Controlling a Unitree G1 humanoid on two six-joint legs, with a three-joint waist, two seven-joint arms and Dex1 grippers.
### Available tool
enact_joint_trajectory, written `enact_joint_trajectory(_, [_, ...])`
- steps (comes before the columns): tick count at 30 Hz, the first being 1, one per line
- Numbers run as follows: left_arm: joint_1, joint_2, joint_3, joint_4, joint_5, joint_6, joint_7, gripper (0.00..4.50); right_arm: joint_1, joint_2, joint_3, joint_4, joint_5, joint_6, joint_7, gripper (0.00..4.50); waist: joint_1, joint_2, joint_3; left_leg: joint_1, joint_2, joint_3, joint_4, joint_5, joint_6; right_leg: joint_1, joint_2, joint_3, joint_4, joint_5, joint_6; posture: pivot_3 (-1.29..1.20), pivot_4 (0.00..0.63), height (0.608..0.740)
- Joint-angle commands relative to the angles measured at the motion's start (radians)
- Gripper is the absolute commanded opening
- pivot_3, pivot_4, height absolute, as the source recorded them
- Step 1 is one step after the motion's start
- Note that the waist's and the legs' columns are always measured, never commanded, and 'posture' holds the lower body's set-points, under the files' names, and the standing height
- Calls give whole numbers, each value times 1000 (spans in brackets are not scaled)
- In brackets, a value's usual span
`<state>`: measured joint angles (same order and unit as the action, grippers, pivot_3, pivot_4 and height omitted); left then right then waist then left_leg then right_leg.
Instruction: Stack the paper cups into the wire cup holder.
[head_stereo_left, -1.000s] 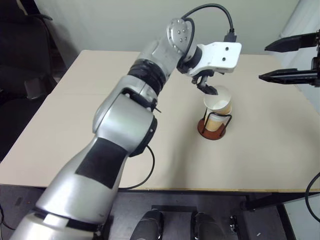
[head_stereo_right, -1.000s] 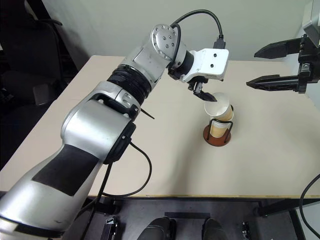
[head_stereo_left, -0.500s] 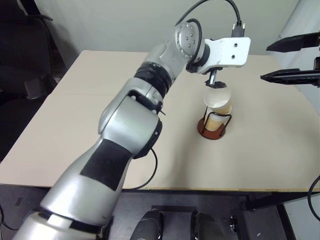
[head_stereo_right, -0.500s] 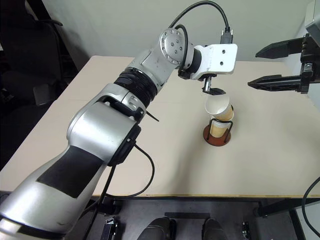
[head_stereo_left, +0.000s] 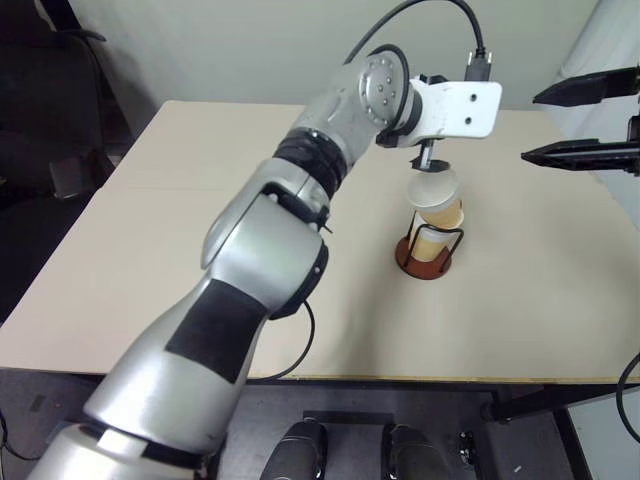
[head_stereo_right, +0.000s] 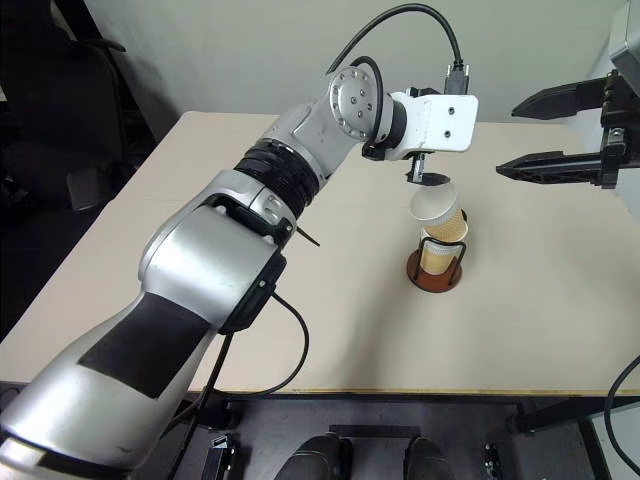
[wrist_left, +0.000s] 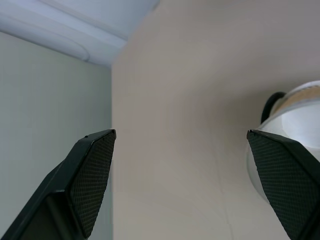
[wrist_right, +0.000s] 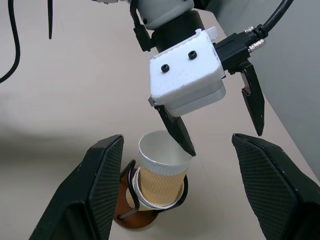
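Note:
The wire cup holder (head_stereo_left: 424, 262), black wire on a reddish-brown disc, stands on the table right of centre. A paper cup (head_stereo_left: 429, 245) sits inside it. A second paper cup (head_stereo_left: 436, 198) is nested in the first, sticking out above the wire and leaning a little. My left gripper (head_stereo_left: 431, 163) hovers just above this top cup and is open. One of its fingertips (wrist_right: 189, 148) is at the cup's rim and the other hangs well off to the side. The cup's white rim (wrist_left: 295, 117) shows beside one finger in the left wrist view. My right gripper (head_stereo_left: 530, 127) is open, raised to the right of the holder.
The beige table (head_stereo_left: 150, 220) is bare around the holder. Its front edge (head_stereo_left: 400, 380) lies close to me. A wall (head_stereo_right: 250, 50) runs behind the far edge, and dark chairs (head_stereo_left: 40, 120) stand off the left side.
My left wrist has turned and the hand has risen slightly over the holder. Its finger has come out of the top cup's mouth. The cup stays nested in the holder. The right gripper has not moved.

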<state>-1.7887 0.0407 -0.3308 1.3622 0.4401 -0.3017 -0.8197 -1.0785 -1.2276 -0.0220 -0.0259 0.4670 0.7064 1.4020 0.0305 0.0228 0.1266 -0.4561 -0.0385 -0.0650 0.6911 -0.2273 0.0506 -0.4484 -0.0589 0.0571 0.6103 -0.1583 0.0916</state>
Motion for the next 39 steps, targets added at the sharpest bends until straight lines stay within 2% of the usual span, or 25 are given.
enact_joint_trajectory(1, [-13,-16,7,-7,3,-18,45,4485,-10,-23,-43,-18,5,-9,-6,3512,0,0,0,0,0,0,0,0,0,0,0,0,0,0,0,0,150,740])
enact_joint_trajectory(14, [-7,-55,30,-8,-22,-25,23,4485,-6,-29,-41,-27,2,-7,-11,3512,0,0,0,0,0,0,1,0,0,1,0,0,0,0,0,0,150,740])
enact_joint_trajectory(26, [-13,-62,39,-8,-26,-33,81,4485,-4,-33,-45,-43,10,12,-22,3512,0,0,0,1,0,0,1,0,0,1,0,0,0,0,0,0,150,740])
enact_joint_trajectory(28, [-35,-41,78,-11,-63,-24,65,4485,-4,-32,-45,-47,12,20,-27,3512,0,0,0,1,0,0,1,0,0,1,0,0,0,0,0,0,150,740])
enact_joint_trajectory(32, [-30,54,162,-22,-145,-27,-74,4485,61,-46,-70,-75,19,35,-36,3512,-1,0,0,1,0,0,0,0,0,0,1,0,0,0,0,0,150,740])
enact_joint_trajectory(39, [86,265,288,-51,-302,79,-462,4485,207,-46,-106,-73,5,-21,-56,3512,-6,2,-1,3,0,0,0,1,-1,1,2,1,2,0,0,0,150,740])
